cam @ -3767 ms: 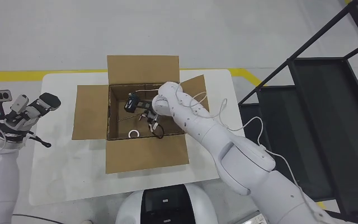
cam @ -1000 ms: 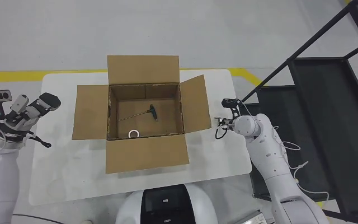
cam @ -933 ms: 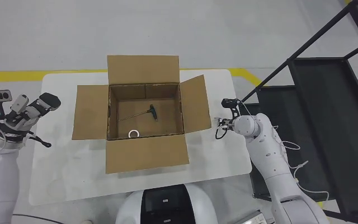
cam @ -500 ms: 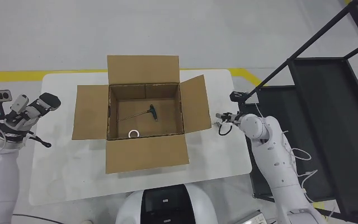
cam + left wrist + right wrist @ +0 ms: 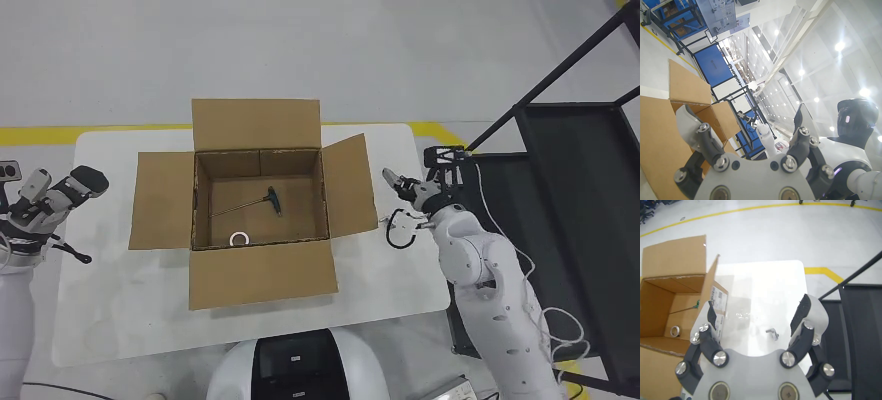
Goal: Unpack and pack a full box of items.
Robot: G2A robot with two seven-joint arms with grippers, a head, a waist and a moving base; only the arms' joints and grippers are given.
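Our right claw (image 5: 757,303) stands wide and empty over the desk (image 5: 120,310), just beside the right flap of the box (image 5: 255,125). Under it a small metal piece (image 5: 773,333) lies on the desk, right of the box. Inside the box we see 2 things: a T-handled key (image 5: 268,198) and a white ring (image 5: 240,238) by the front wall. Our left claw (image 5: 742,109), also wide and empty, sits well left of the box.
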